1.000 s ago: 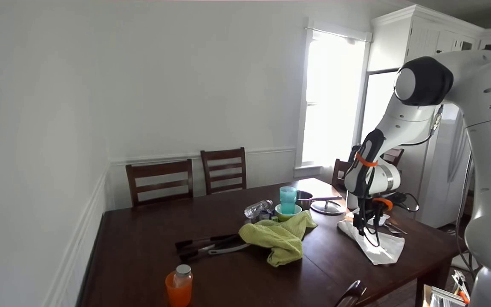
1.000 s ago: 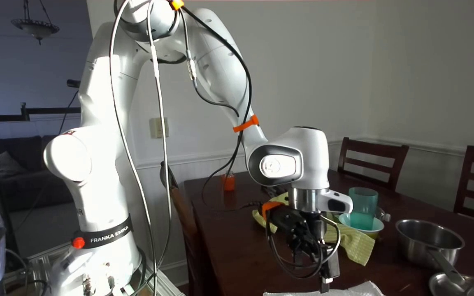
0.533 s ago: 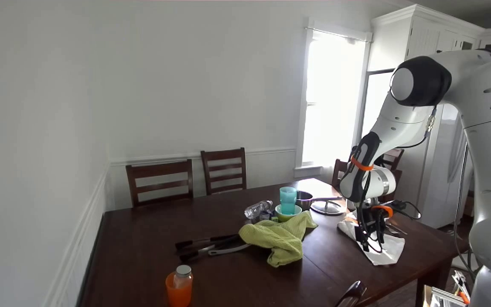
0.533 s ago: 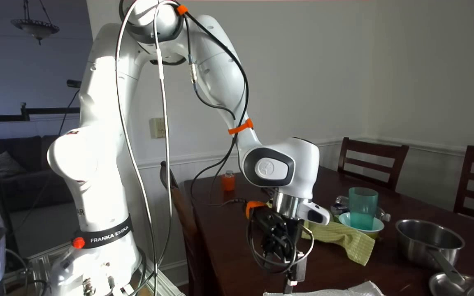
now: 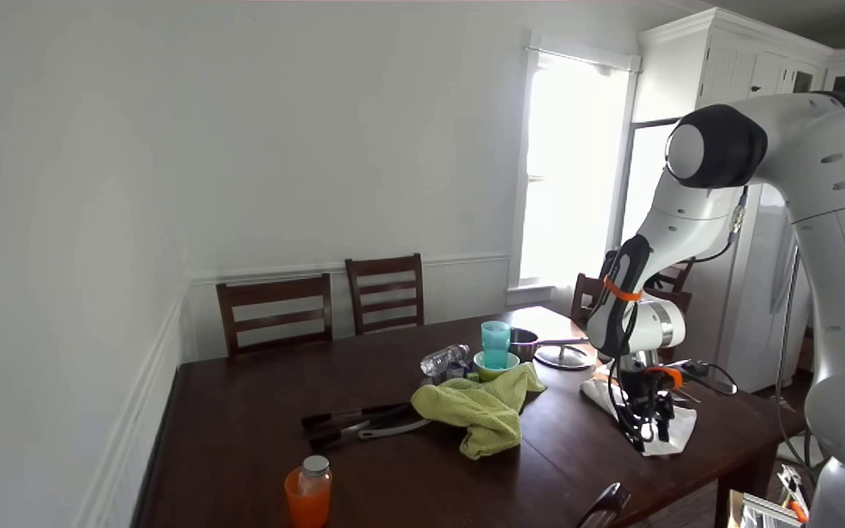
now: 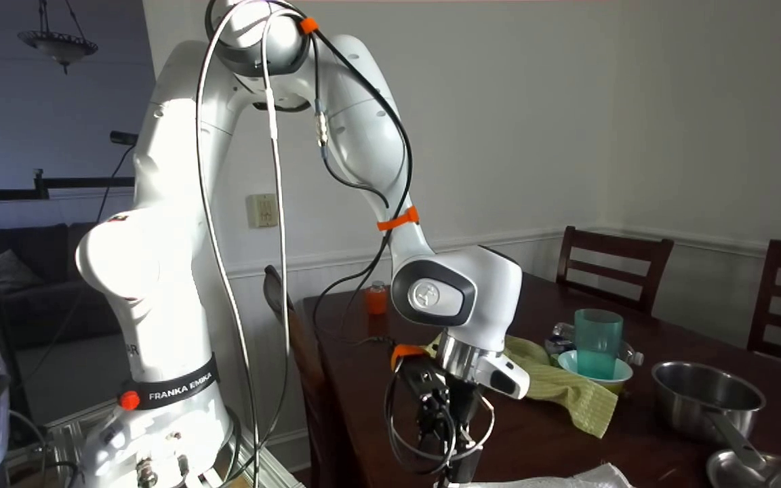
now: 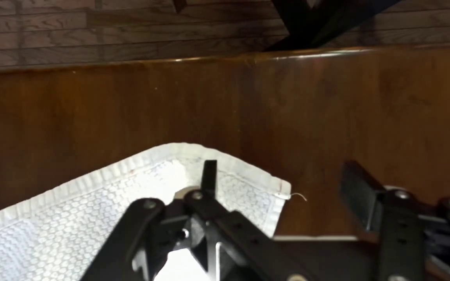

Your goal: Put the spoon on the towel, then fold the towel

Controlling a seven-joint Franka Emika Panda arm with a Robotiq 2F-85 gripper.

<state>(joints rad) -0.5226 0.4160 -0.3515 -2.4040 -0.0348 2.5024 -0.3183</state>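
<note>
A white towel [image 5: 679, 434] lies on the dark table near its edge. Its edge shows in an exterior view [image 6: 594, 478], and a corner with a loose thread shows in the wrist view [image 7: 72, 218]. My gripper [image 5: 651, 440] is low over the near end of the towel, tilted. In the wrist view the gripper [image 7: 281, 177] has its fingers wide apart with nothing between them; the left finger is over the towel, the right one over bare wood. A thin light utensil [image 5: 688, 397] lies beside the towel, partly hidden; I cannot tell if it is the spoon.
A green cloth [image 5: 477, 414] lies mid-table over several dark-handled utensils [image 5: 334, 418]. Beyond are teal cups [image 5: 495, 341] in a bowl, a plastic bottle [image 5: 443, 360], a pot [image 6: 706, 400] and a lid [image 5: 564, 357]. An orange cup [image 5: 308, 502] holds a jar. The table edge [image 7: 209, 59] is close.
My gripper has moved down and along the towel toward its near end, and the wrist has tilted. The towel and the other objects have not visibly moved.
</note>
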